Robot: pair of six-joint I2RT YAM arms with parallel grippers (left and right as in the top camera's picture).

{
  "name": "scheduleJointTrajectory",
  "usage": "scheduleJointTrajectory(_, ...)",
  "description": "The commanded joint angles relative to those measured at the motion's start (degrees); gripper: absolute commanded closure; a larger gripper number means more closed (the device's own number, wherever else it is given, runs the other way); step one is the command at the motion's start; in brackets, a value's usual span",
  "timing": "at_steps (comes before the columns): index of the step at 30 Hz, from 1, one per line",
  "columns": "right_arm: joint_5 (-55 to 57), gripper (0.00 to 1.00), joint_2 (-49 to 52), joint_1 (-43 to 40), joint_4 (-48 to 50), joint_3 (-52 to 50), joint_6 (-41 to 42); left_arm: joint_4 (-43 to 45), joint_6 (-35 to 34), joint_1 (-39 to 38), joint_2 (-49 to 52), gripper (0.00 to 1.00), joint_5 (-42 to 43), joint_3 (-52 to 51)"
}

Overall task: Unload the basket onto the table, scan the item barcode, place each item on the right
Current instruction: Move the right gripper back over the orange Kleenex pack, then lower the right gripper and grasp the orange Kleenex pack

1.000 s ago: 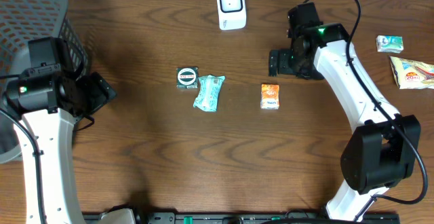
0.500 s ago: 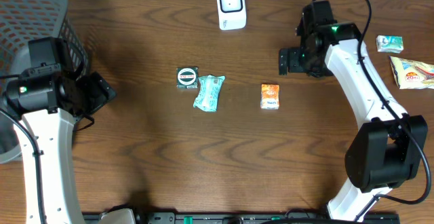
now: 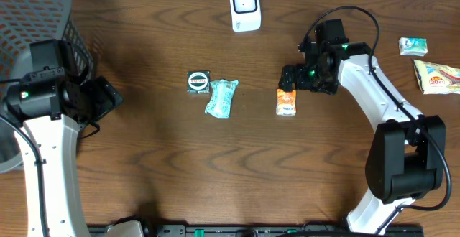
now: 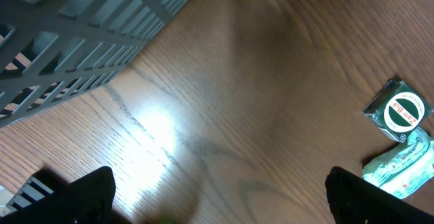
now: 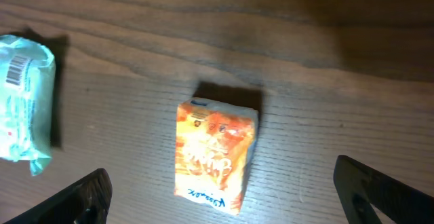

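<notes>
A small orange packet (image 3: 286, 102) lies flat on the wooden table, right of centre. My right gripper (image 3: 288, 82) hovers just behind it, open. In the right wrist view the orange packet (image 5: 215, 155) sits between the two spread dark fingertips (image 5: 88, 197), touching neither, and the right gripper (image 5: 230, 205) holds nothing. The white scanner (image 3: 244, 7) stands at the table's back edge. My left gripper (image 3: 109, 97) is at the far left beside the basket, open and empty (image 4: 220, 207) over bare wood.
A teal packet (image 3: 221, 98) with a barcode label (image 5: 19, 71) and a green square packet (image 3: 198, 82) lie left of the orange one. A grey mesh basket (image 3: 36, 21) fills the far left corner. Two more packets (image 3: 413, 46) (image 3: 437, 76) lie at the right edge.
My right gripper swung first right, then left and toward the front, ending over the orange packet. The left arm and all items have stayed put.
</notes>
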Motion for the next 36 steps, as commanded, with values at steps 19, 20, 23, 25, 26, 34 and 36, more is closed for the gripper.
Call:
scheduleJointTrajectory(19, 2.5, 0.01, -0.1, -2.4, -0.5, -0.7, 3.0, -0.3, -0.3, 0.2, -0.2, 0.02, -0.9, -0.1)
scheduleJointTrajectory(20, 2.4, 0.01, 0.0, -2.4, -0.5, -0.7, 2.6, -0.3, -0.3, 0.2, -0.2, 0.02, -0.9, -0.1)
scheduleJointTrajectory(23, 1.6, 0.01, 0.2, -2.4, -0.6, -0.7, 2.6, -0.3, -0.3, 0.2, -0.2, 0.02, -0.9, -0.1)
scheduleJointTrajectory(25, 0.7, 0.02, 0.3, -2.4, -0.5, -0.8, 2.6, -0.3, -0.3, 0.2, -0.2, 0.02, -0.9, -0.1)
scheduleJointTrajectory(26, 0.7, 0.02, 0.3, -2.4, -0.5, -0.8, 2.6, -0.3, -0.3, 0.2, -0.2, 0.02, -0.9, -0.1)
scheduleJointTrajectory(34, 0.7, 0.04, 0.3, -1.9, -0.4, -1.3, 2.6, -0.3, -0.3, 0.2, -0.2, 0.02, -0.9, -0.1)
scheduleJointTrajectory(36, 0.7, 0.05, 0.3, -1.6, 0.4, -2.2, 2.6, -0.3, -0.3, 0.2, -0.2, 0.03, -0.9, -0.1)
